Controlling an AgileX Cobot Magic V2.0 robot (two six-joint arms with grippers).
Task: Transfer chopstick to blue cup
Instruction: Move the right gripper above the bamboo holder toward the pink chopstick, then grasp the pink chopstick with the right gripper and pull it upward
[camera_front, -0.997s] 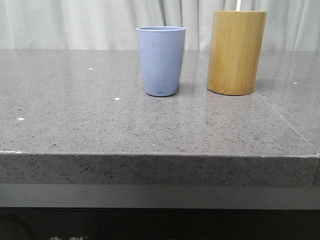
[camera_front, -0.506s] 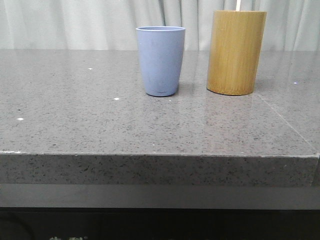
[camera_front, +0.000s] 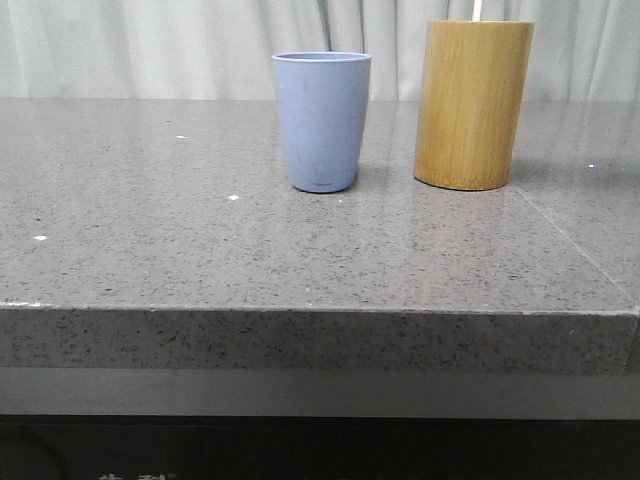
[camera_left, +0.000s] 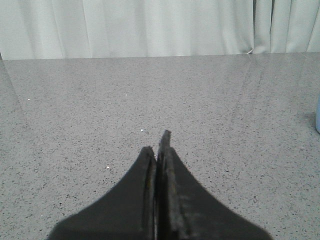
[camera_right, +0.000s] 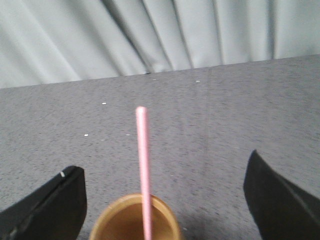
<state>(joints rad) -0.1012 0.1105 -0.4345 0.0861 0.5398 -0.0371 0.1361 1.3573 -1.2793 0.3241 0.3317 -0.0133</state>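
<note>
The blue cup (camera_front: 321, 120) stands upright on the grey table, left of the tan bamboo holder (camera_front: 471, 105). A pale chopstick tip (camera_front: 477, 9) pokes out of the holder's top. In the right wrist view the pink chopstick (camera_right: 143, 160) stands in the holder (camera_right: 134, 220). My right gripper (camera_right: 165, 167) is open, above the holder, with the chopstick between its wide-apart fingers and not touching them. My left gripper (camera_left: 157, 145) is shut and empty over bare table. The cup's edge (camera_left: 318, 115) shows at that view's border. Neither gripper shows in the front view.
The grey speckled table (camera_front: 200, 250) has its front edge near the camera. A pale curtain (camera_front: 150, 45) hangs behind the table. A seam (camera_front: 570, 245) runs across the tabletop on the right.
</note>
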